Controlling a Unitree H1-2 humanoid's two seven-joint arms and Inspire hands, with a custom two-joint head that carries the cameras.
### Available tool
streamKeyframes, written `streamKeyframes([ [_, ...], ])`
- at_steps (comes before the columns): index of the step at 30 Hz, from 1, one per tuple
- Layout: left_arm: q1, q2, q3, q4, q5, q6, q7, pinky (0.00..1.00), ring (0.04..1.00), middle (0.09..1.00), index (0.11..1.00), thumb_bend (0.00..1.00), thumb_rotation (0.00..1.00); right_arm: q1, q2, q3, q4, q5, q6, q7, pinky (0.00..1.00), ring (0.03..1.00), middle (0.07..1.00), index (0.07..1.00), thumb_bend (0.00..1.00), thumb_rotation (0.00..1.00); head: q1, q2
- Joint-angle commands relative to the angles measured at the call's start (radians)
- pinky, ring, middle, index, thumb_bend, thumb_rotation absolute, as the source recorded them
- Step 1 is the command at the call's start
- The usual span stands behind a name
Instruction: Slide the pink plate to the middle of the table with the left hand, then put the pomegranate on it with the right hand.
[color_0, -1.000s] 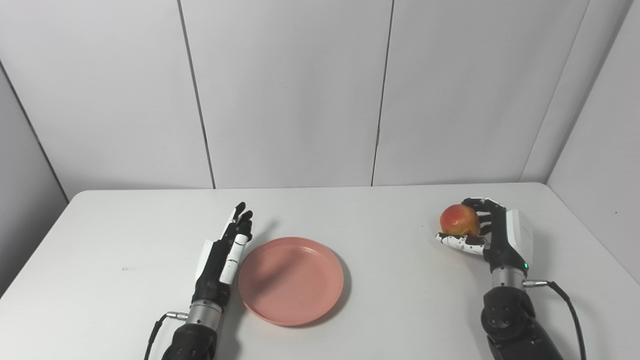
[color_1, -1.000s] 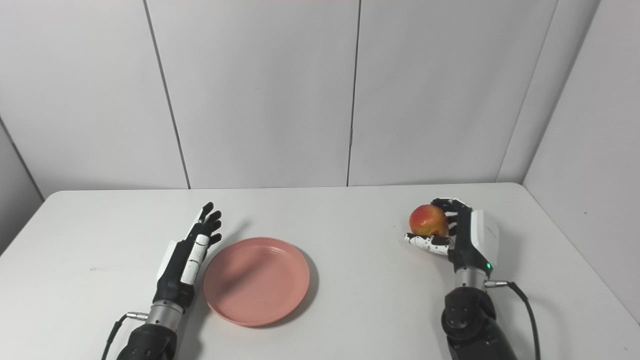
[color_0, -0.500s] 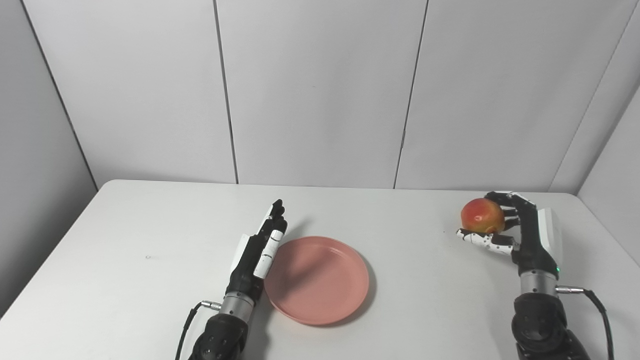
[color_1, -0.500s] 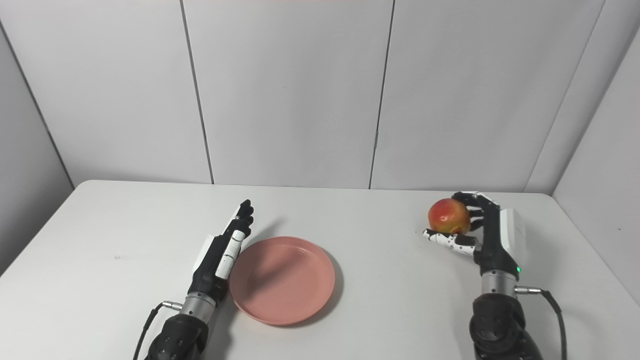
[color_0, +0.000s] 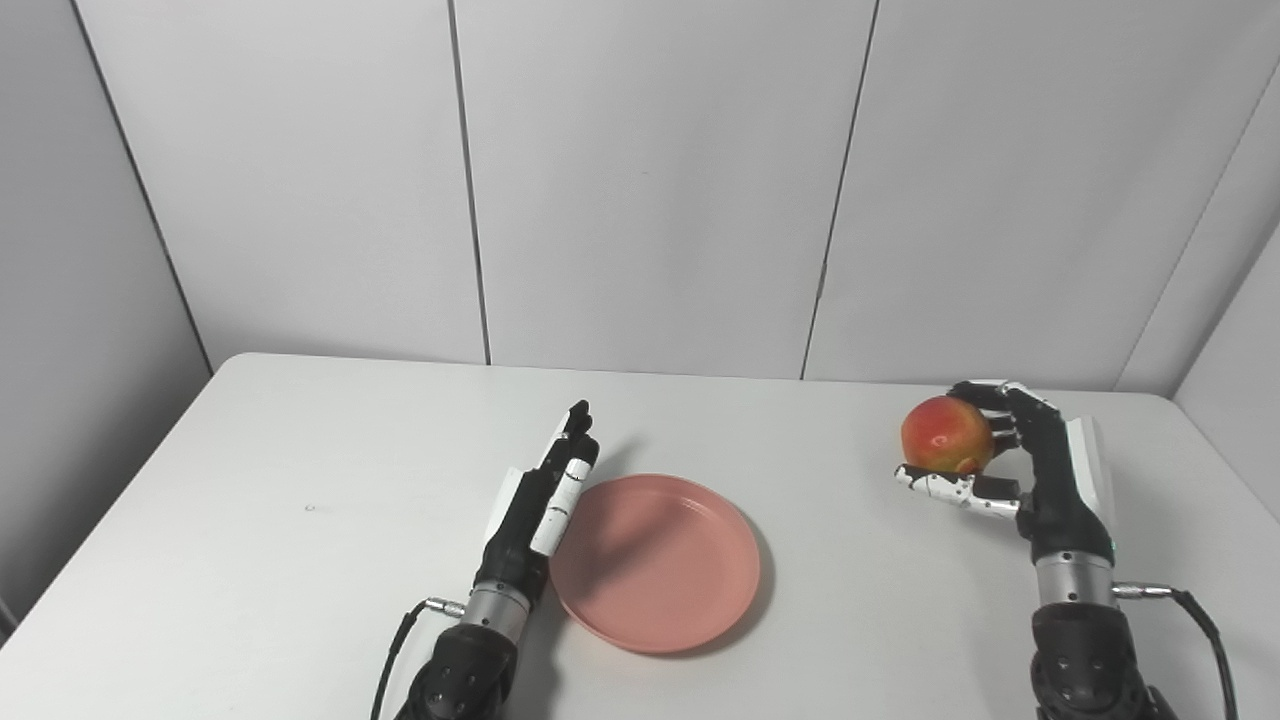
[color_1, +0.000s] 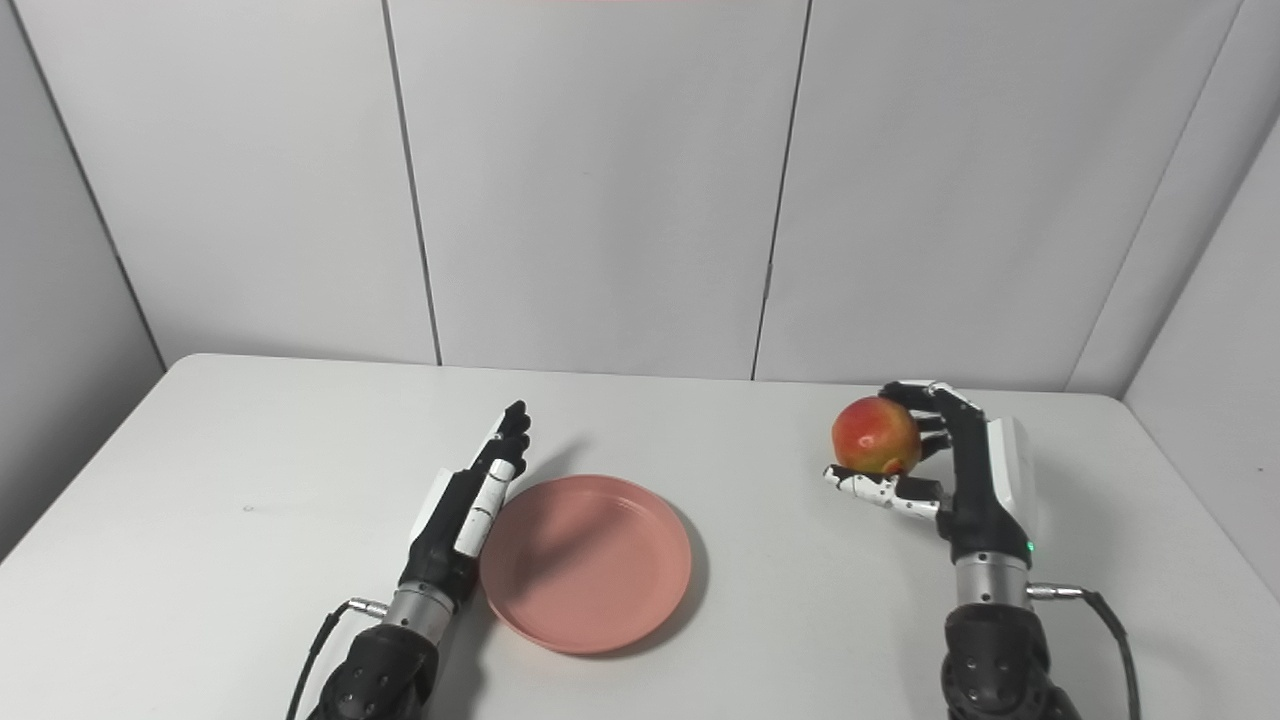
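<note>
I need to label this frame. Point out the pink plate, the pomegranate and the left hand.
pink plate (color_0: 690, 590), left eye view, bare floor of the dish.
pomegranate (color_0: 945, 436), left eye view, front of its red-yellow skin.
left hand (color_1: 468, 505), right eye view, middle of the flat, extended hand.

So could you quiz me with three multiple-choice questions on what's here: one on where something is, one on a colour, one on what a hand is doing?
1. Where is the round pink plastic plate?
A. flat on the white table, just right of the left hand
B. stacked on the fruit
C. leaning on the wall

2. What colour is the round pomegranate?
A. green
B. red and yellow
C. purple

3. What is the right hand doing?
A. lying flat and empty
B. pressing on the plate
C. holding the pomegranate above the table

Answers:
1 A: the plate lies by the left hand's straight fingers.
2 B: its skin is red with yellow patches.
3 C: the fingers curl round the fruit, clear of the tabletop.
</note>
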Motion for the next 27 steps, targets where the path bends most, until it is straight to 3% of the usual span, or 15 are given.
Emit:
streamKeyframes([
  [1,0.010,-0.023,-0.010,0.006,0.010,-0.006,0.011,0.97,0.990,0.993,0.985,0.59,1.00,-0.033,-0.014,-0.001,-0.047,-0.011,-0.021,0.010,0.36,0.401,0.481,0.543,0.51,0.00,0.001,0.001],
  [15,0.011,-0.034,-0.015,0.004,0.005,0.007,0.005,0.97,0.988,0.993,0.987,0.60,1.00,0.002,0.018,0.068,-0.103,-0.002,-0.086,0.096,0.41,0.420,0.486,0.537,0.51,0.00,-0.006,0.001],
  [27,0.016,-0.035,-0.014,-0.003,-0.007,0.010,-0.003,0.96,0.982,0.989,0.984,0.61,1.00,0.006,0.087,0.124,-0.134,-0.018,-0.052,0.154,0.42,0.425,0.490,0.526,0.52,0.00,-0.022,0.005],
])
